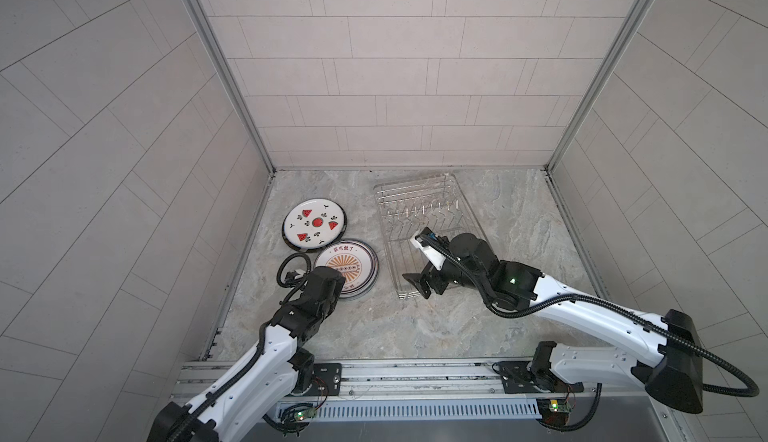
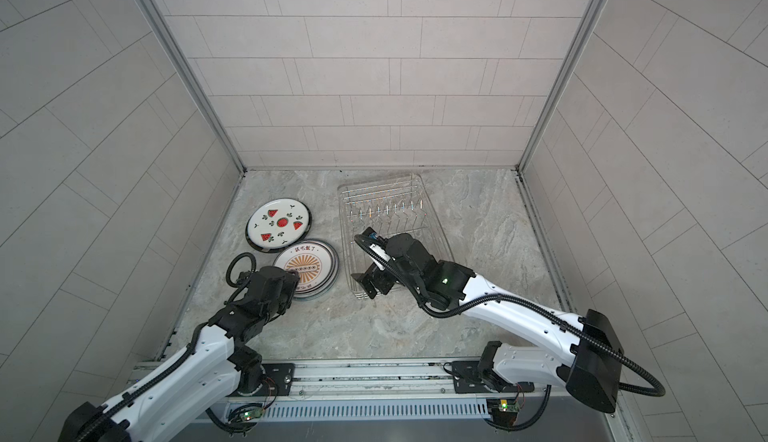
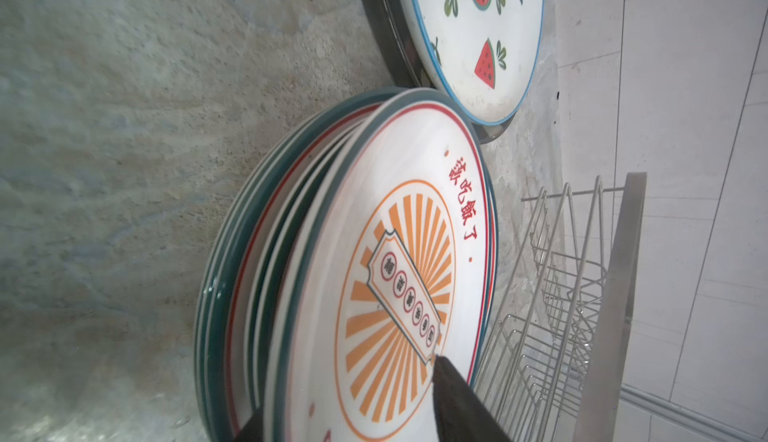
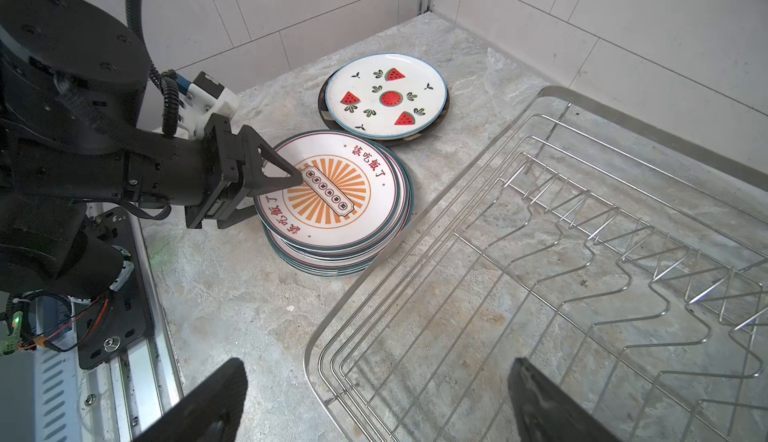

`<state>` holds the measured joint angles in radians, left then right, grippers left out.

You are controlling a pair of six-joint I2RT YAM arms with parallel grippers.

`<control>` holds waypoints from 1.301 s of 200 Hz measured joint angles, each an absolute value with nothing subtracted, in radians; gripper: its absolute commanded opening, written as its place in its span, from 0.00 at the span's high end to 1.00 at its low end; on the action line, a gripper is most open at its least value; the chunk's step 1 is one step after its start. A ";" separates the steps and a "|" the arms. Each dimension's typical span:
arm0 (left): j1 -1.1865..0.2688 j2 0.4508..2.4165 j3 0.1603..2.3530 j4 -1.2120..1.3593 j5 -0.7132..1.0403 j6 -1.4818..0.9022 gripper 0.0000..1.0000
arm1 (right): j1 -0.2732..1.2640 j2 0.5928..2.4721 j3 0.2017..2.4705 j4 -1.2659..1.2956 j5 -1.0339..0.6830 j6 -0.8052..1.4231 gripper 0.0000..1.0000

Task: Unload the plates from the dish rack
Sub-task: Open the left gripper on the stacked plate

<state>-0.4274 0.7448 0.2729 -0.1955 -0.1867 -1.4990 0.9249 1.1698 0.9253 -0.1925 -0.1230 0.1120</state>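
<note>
At the near left, the left gripper (image 4: 276, 194) reaches over the near-left edge of a stack of plates (image 1: 352, 270) that lies flat on the grey stone counter (image 1: 511, 228). Its jaws stand part-way apart around the rim of the top plate (image 4: 332, 188), a white one with an orange sunburst and red characters. One finger (image 4: 286, 176) is above the plate's face and the other is below the rim. Whether either finger presses on the plate cannot be told. In the right wrist view the top plate sits a little askew on the green-rimmed plates under it.

Just beyond the stack, farther left and touching it or nearly so, a watermelon plate (image 1: 314, 224) lies face up on a dark plate (image 4: 328, 122) whose rim shows around it.

Right of both piles, apart from them, the dish rack (image 1: 417, 205) sits on the counter, its long side running from near to far and its row of upright prongs across the far half.

The right gripper (image 1: 419, 285) hangs over the near end of the rack, jaws spread wide and holding nothing.
</note>
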 measured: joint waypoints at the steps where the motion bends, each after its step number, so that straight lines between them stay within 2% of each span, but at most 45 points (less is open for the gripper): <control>1: -0.427 0.744 0.273 -0.197 -0.187 -1.497 0.36 | 0.925 1.170 0.925 -0.192 -0.123 0.112 0.00; 21: -0.427 0.737 0.273 -0.198 -0.204 -1.498 0.29 | 0.925 1.170 0.925 -0.192 -0.123 0.112 0.00; 67: -0.427 0.720 0.276 -0.220 -0.266 -1.492 0.33 | 0.925 1.170 0.925 -0.194 -0.113 0.112 0.00; 196: -0.427 0.746 0.352 -0.355 -0.302 -1.459 0.33 | 0.925 1.171 0.925 -0.208 -0.096 0.111 0.00; 225: -0.427 0.749 0.352 -0.361 -0.305 -1.450 0.27 | 0.925 1.171 0.925 -0.208 -0.096 0.112 0.00; 260: -0.427 0.767 0.352 -0.362 -0.307 -1.443 0.27 | 0.925 1.171 0.926 -0.208 -0.096 0.111 0.00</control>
<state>-0.4274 0.7670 0.3523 -0.3622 -0.3073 -1.4425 0.9249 1.1706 0.9257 -0.2081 -0.0956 0.1112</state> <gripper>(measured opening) 0.733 0.992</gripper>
